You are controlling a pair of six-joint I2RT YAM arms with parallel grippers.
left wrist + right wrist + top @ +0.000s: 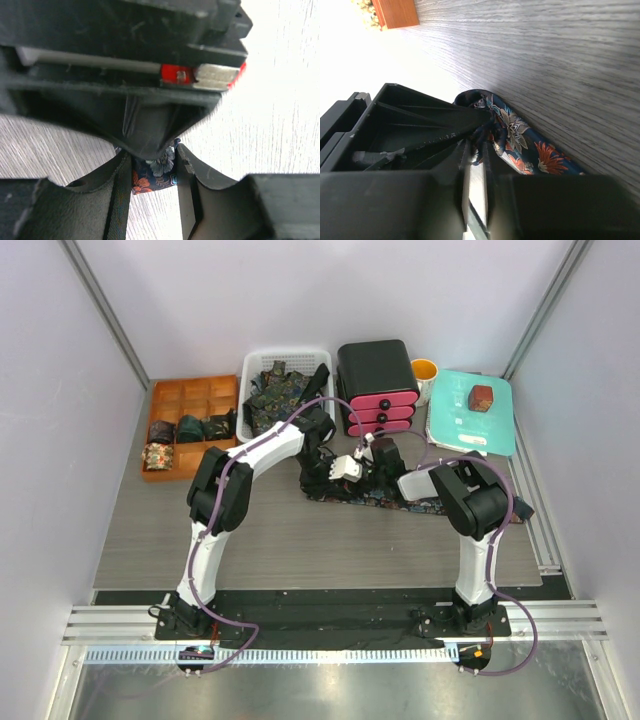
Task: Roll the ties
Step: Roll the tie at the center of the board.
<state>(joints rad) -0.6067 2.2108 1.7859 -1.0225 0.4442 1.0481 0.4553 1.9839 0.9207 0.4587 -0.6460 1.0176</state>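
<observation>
One dark floral tie (440, 506) lies flat across the middle of the table, and both grippers meet over its left part. In the left wrist view my left gripper (154, 172) has its fingers pressed on both sides of a fold of the tie (157, 175). My right gripper (479, 147) has its jaws nearly together, nipping the curled end of the tie (520, 140). From above, the left gripper (338, 472) and right gripper (378, 468) sit close together. Rolled ties (190, 428) fill cells of an orange tray (195, 390).
A white basket (262, 358) holding loose ties stands at the back. Right of it are a black drawer unit with pink fronts (378, 380), a yellow cup (424, 370) and a teal lid (460, 425) bearing a small red-brown box (481, 397).
</observation>
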